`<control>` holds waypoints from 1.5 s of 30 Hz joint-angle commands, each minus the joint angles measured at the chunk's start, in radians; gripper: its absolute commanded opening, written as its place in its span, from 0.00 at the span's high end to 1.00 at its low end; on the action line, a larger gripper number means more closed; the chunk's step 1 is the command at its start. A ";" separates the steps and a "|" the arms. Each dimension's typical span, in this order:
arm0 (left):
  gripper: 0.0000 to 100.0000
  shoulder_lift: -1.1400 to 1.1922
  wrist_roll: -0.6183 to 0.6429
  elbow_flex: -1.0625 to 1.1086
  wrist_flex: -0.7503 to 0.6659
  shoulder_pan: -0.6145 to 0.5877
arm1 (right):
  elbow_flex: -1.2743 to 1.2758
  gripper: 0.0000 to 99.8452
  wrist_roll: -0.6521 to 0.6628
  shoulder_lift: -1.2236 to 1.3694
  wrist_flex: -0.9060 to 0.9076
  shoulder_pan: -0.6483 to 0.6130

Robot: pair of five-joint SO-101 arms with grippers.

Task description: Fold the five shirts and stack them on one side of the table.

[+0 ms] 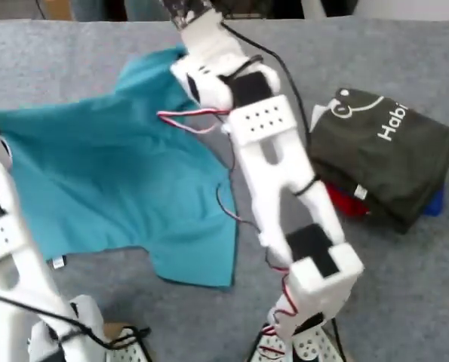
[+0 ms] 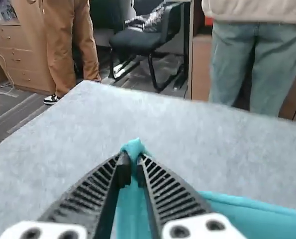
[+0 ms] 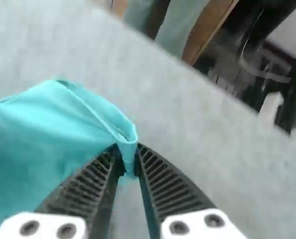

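Left jaws are clenching on a small tuft of the teal shirt (image 1: 111,173), with the cloth poking out just past their tips. Right jaws are gripping the same shirt by a rolled hem, which is bunching up between them. The shirt is hanging spread and unfolded with only its near part on the grey table (image 1: 405,302), stretching between the two sets of jaws. One held edge is sitting at the left jaws' side and the other at the far edge under the right jaws. Its body is hanging loosely wrinkled on the near side of both.

The right arm (image 1: 284,173) is reaching across the shirt to that far edge, while the left arm (image 1: 5,226) is standing at the shirt's near-left side. A stack of folded shirts (image 1: 382,151) is resting well apart from both jaws, on the right jaws' side. It has a dark shirt on top, with red and blue showing beneath.

Judging by this, the step in hand is the first fold of the teal shirt. The next move is calling for both jaws to be moving together and carrying the held edge over the body evenly, keeping the cloth taut so it is not slipping or creasing.
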 commanded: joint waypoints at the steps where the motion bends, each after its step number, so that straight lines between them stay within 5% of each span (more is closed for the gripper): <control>1: 0.97 -0.150 -0.049 0.171 0.003 -0.022 | 0.081 0.99 0.040 -0.143 0.118 -0.014; 12: 0.97 -0.560 -0.290 0.493 0.341 -0.050 | 0.835 0.99 0.071 -0.756 0.058 -0.149; 23: 0.97 -0.615 -0.413 0.624 0.359 -0.211 | 1.442 0.99 0.072 -1.242 0.035 -0.173; 36: 0.97 -0.617 -0.511 0.570 0.601 -0.193 | 1.670 0.99 0.075 -1.466 0.026 -0.176; 45: 0.97 -0.615 -0.525 0.567 0.612 -0.246 | 1.666 0.99 0.141 -1.474 0.089 -0.253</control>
